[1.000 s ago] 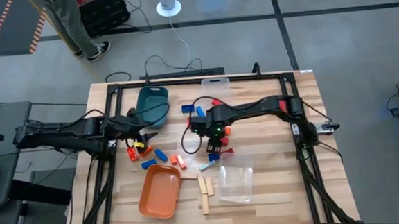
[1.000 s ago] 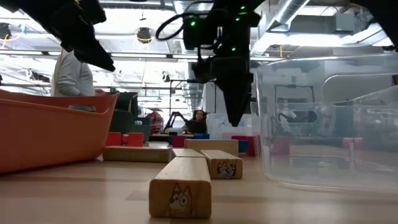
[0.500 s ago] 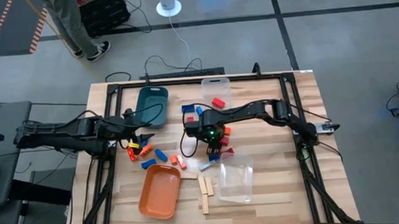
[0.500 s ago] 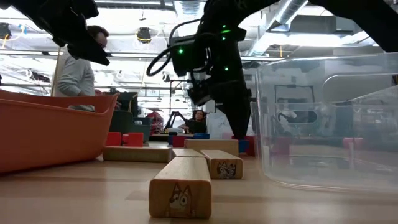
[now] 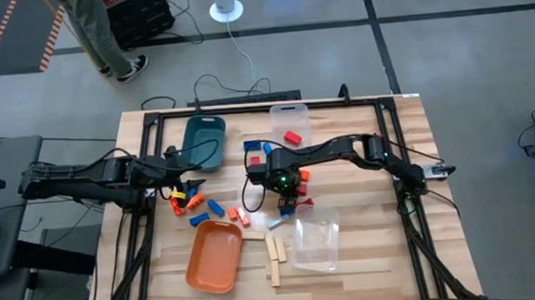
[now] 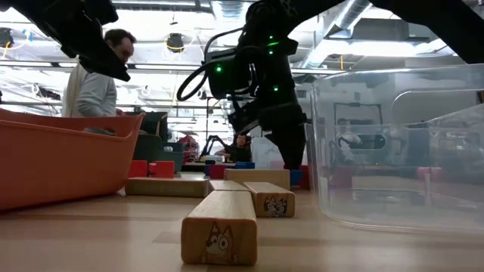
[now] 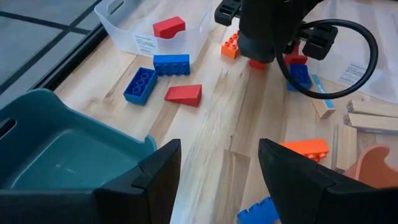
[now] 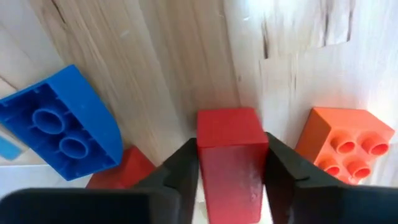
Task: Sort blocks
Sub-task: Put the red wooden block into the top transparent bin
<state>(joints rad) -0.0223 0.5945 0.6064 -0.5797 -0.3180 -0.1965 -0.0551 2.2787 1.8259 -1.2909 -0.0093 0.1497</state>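
Note:
Loose blocks lie in the middle of the table: red, orange and blue bricks and light-wood pieces [image 5: 276, 252]. My right gripper [image 5: 287, 188] points down over this cluster and is shut on a red block [image 8: 230, 155]. Flat on the wood beside that block lie an orange brick [image 8: 345, 149] and a blue brick [image 8: 59, 134]. My left gripper [image 7: 217, 168] stands open above the table next to the teal tray [image 5: 204, 140], with nothing between its fingers. My right gripper pinches the red block between its two fingers [image 8: 180, 174], one on each of two opposite sides [image 8: 205, 168]. The fingers come from above, pointing down. The block stands upright between them, and its lower end [image 7: 256, 63] looks to be on the table.
An orange tray [image 5: 213, 256] sits near the front left. One clear bin [image 5: 315, 245] stands at the front right of the cluster; another clear bin [image 5: 289, 121] at the far side holds a red block. More bricks [image 5: 192, 203] lie near my left gripper. A person stands beyond the table.
My right gripper has gone down toward the blocks in the middle of the table and now stands low among them.

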